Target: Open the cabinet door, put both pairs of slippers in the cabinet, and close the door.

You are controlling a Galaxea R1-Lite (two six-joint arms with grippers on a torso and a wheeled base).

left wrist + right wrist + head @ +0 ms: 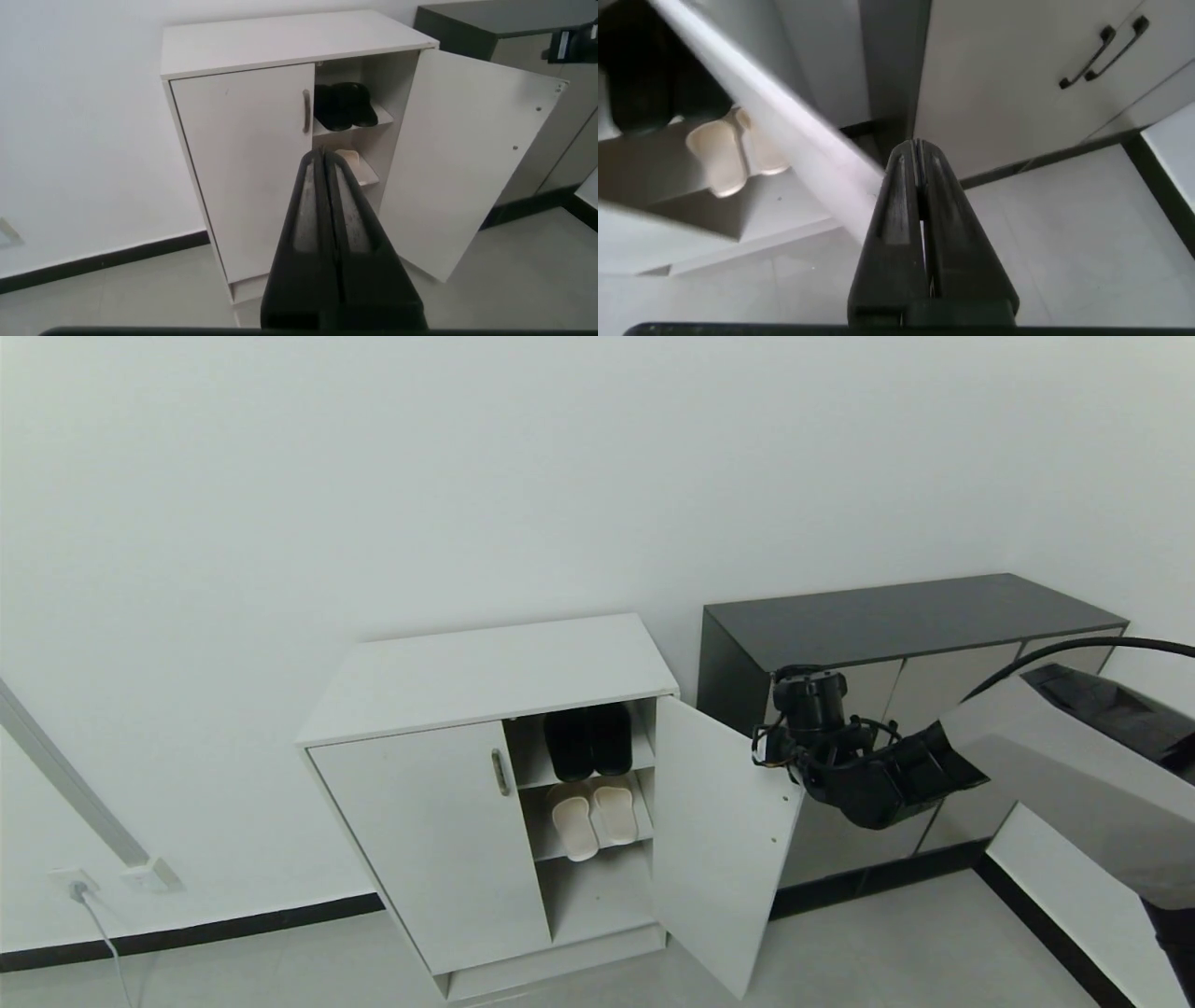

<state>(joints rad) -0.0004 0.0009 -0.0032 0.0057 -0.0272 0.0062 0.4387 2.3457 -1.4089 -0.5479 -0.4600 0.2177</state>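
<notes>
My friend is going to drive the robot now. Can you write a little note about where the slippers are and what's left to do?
Left tool: shut, empty, held out in front of the white cabinet.
Right tool: shut, empty, beside the outer edge of the open door; I can't tell whether it touches.
Black slippers: on the upper shelf. White slippers: on the shelf below.
Done: door opened, both pairs inside.
Left: push the open door closed.
</notes>
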